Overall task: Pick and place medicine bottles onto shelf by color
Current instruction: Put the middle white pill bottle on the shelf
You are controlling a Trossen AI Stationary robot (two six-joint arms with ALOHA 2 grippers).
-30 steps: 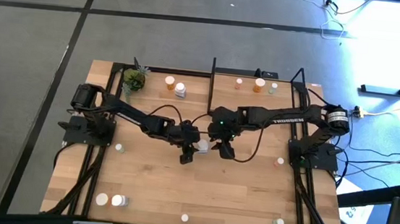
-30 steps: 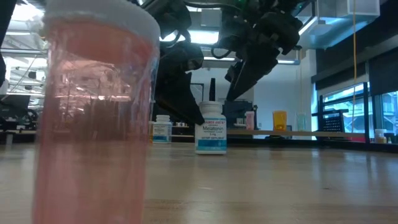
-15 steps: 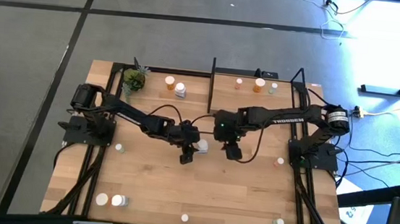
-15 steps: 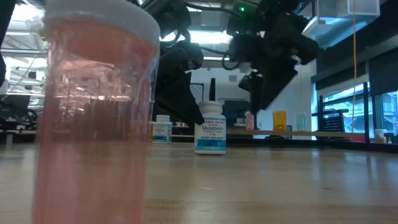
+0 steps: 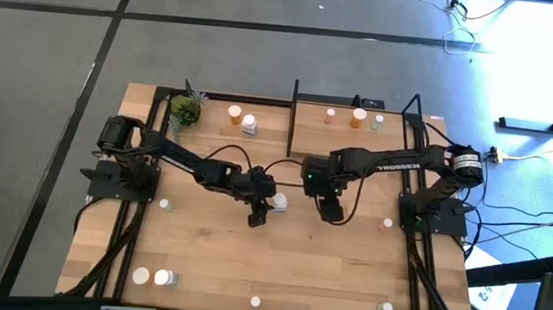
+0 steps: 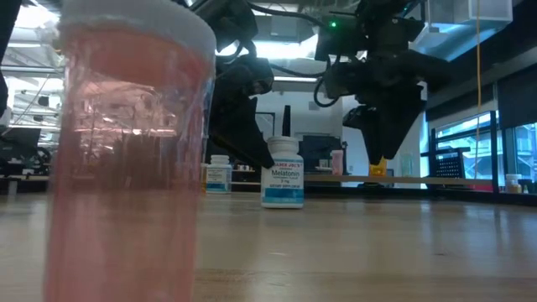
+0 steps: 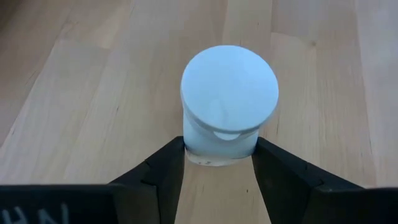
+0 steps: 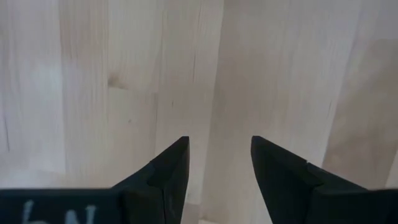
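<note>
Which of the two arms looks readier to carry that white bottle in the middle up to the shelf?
The left. Its gripper is already close to the white bottle, while the right gripper hangs open and empty beside it.

White cylindrical medicine bottle with white cap (image 6: pixel 282 173), standing on the wooden worktop: blue-and-white label reads "Melatonin"; the smaller lines are illegible.

Right arm's dark forearm link (image 5: pixel 396 166): white lettering "TROSSEN".

Second white bottle behind (image 6: pixel 220 174): label unreadable.
</note>
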